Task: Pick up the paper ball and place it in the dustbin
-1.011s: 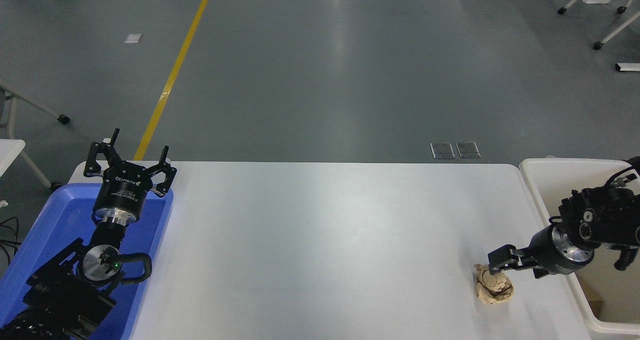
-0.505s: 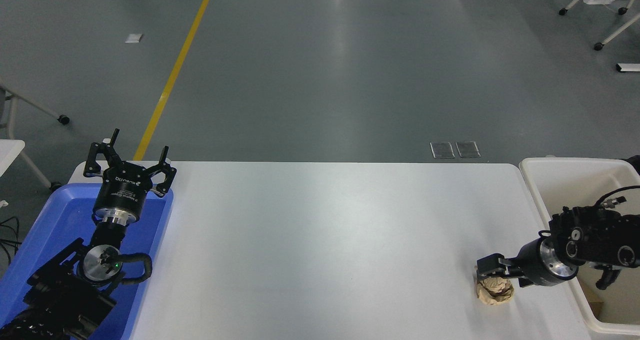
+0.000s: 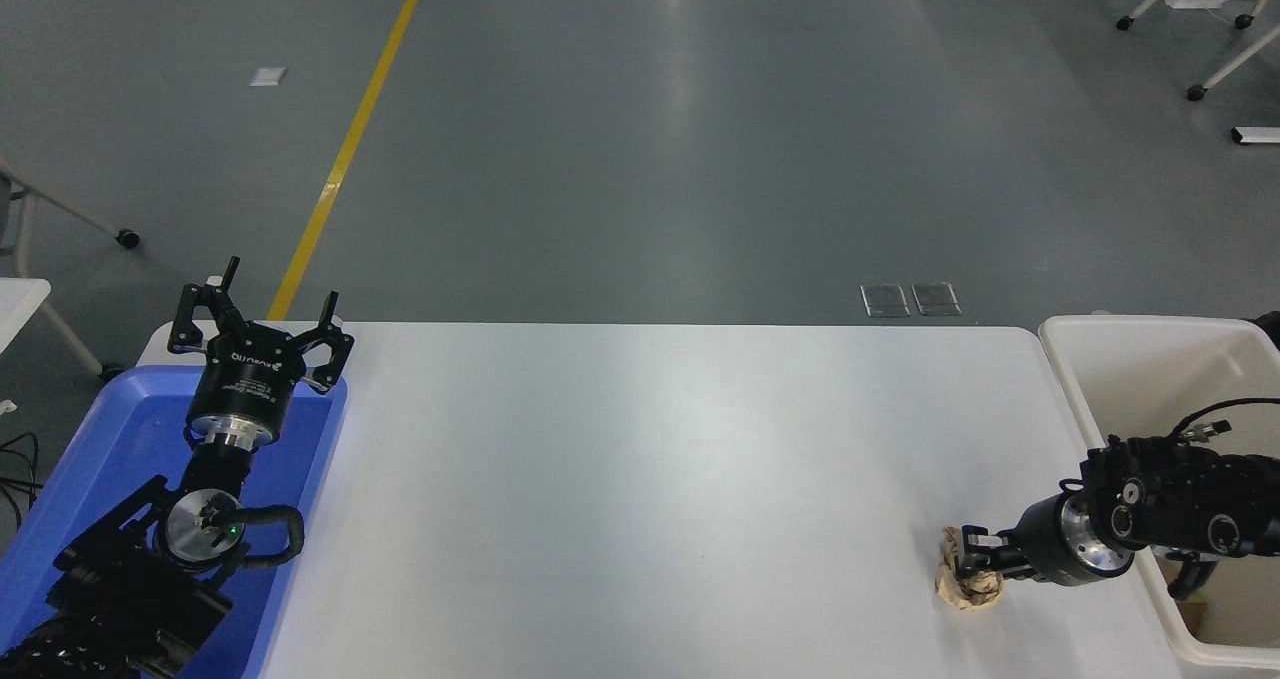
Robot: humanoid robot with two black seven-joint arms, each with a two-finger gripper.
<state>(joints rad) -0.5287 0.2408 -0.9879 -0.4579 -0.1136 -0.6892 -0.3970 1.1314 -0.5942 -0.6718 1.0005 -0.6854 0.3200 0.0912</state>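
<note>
The tan paper ball point(image 3: 958, 589) lies on the white table point(image 3: 650, 459) near its front right corner, squeezed narrow. My right gripper point(image 3: 968, 559) reaches in from the right, low over the table, with its fingers closed around the top of the ball. The cream-white dustbin point(image 3: 1160, 379) stands just off the table's right edge, behind my right arm. My left gripper point(image 3: 257, 314) is parked open at the lower left, over the blue tray.
A shallow blue tray point(image 3: 110, 439) sits at the table's left end under my left arm. Beyond the table's far edge is grey floor with a yellow line point(image 3: 350, 139). Wheeled chair legs point(image 3: 1200, 19) stand at the top right.
My right gripper has dropped down and moved left onto the paper ball and closed on it. The ball has shifted slightly left and looks more compressed. The left arm has not moved.
</note>
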